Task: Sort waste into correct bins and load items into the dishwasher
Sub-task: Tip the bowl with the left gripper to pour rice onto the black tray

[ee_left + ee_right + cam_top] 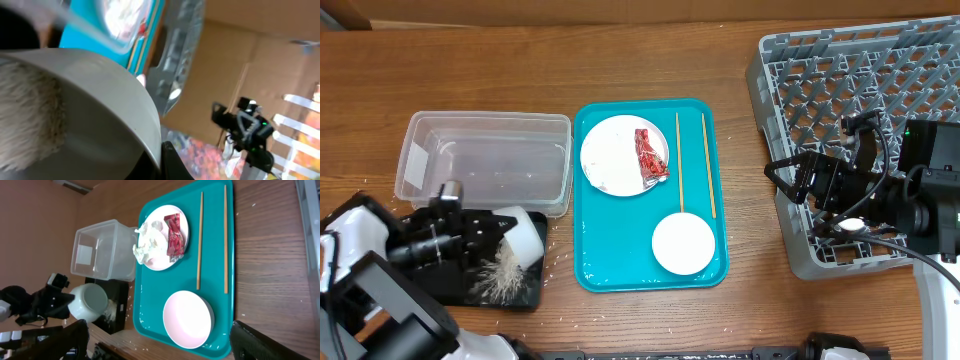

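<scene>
My left gripper (492, 232) is shut on the small white bowl (527, 238), tipped on its side over the black tray (525, 298). Rice grains (500, 273) spill from it onto the tray. The bowl (100, 100) fills the lower left of the left wrist view. The clear tub (485, 158) stands just behind. On the teal tray (715, 268) are the white plate (612, 155) with the red wrapper (650, 155) and the white tissue wad (147, 242), two chopsticks (680, 160), and the pink bowl (683, 243). My right gripper (798, 182) is open and empty above the grey dish rack's (860, 70) left edge.
Loose rice grains lie on the wood between the black tray and the teal tray (555, 315). The table's front edge with a black rail runs along the bottom. A cardboard wall stands behind the table.
</scene>
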`<state>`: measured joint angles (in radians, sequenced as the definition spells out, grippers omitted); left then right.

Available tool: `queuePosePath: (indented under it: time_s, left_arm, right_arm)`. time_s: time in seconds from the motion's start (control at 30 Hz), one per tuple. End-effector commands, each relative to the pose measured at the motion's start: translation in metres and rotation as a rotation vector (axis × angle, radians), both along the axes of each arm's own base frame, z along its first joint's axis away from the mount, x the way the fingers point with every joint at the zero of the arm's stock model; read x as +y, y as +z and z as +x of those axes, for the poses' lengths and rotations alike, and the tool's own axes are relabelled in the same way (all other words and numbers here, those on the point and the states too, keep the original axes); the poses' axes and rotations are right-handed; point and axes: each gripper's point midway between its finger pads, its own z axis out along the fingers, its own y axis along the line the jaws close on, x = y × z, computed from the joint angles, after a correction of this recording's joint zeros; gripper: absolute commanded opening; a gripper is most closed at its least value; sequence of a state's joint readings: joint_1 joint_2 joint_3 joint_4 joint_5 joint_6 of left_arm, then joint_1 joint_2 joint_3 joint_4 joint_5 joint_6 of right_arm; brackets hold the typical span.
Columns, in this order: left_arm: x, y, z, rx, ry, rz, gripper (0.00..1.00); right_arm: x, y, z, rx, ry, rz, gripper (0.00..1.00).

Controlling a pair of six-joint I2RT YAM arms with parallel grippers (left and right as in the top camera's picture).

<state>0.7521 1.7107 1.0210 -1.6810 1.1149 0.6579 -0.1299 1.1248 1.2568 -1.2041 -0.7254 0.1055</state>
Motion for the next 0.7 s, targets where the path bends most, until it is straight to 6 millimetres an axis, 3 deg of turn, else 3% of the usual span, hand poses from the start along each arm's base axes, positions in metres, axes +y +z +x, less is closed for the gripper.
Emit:
queuePosePath:
  time_s: [0.0,0.33,0.4,0.5,0.53,0.6,0.63,0.67]
  left_arm:
    - [0.007,0.006,0.012,-0.183,0.049,-0.007,0.04]
    - [0.012,-0.001,0.014,-0.227,0.062,0.033,0.04]
    - [0.014,-0.007,0.01,-0.12,0.077,0.003,0.04]
    - [0.011,0.006,0.009,-0.219,0.072,0.015,0.04]
    - [0.013,0.003,0.011,-0.258,0.067,0.047,0.04]
    - [0.018,-0.011,0.01,-0.146,0.082,0.038,0.04]
    - [0.016,-0.008,0.008,-0.111,0.085,0.01,0.04]
    - [0.014,0.004,0.009,-0.236,0.077,0.027,0.04]
  right_arm:
    - [0.001,0.008,0.001,-0.025,0.004,-0.001,0.92]
    - [0.001,0.008,0.002,-0.012,-0.012,0.011,0.92]
    - [0.001,0.008,0.002,-0.013,-0.012,0.011,0.92]
    - [0.001,0.008,0.002,-0.012,-0.012,0.011,0.92]
    - [0.001,0.008,0.002,-0.013,-0.012,0.011,0.92]
    - [0.001,0.008,0.002,-0.014,-0.012,0.011,0.92]
    - [0.001,0.008,0.002,-0.013,-0.012,0.011,0.91]
    - [0.001,0.008,0.002,-0.012,-0.012,0.011,0.92]
